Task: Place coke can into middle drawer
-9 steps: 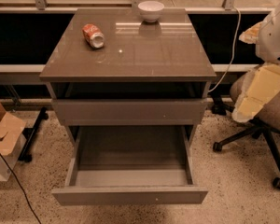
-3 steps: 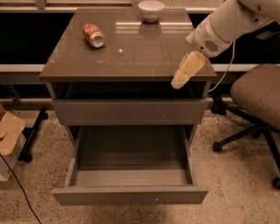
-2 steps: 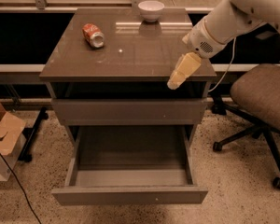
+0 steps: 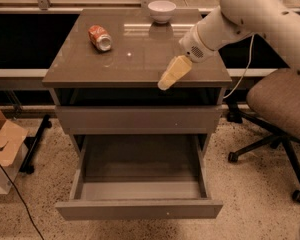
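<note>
— While the cabinet (image 4: 140, 59) has its middle drawer (image 4: 140, 170) pulled out with nothing lying in it, how much of the job is done?
— Only the opening, I judge; the pick and the whole carry are left. The gripper (image 4: 172, 74) hangs over the front right of the cabinet top with nothing seen in it; it is spread open.
— And the coke can (image 4: 100, 37)?
— On its side at the back left of the top, well apart from the gripper.
— Anything in the way?
— An office chair (image 4: 282, 104) to the right, a cardboard box (image 4: 5, 144) on the floor at left, a white bowl (image 4: 161, 10) at the back edge; none lies between gripper and can
</note>
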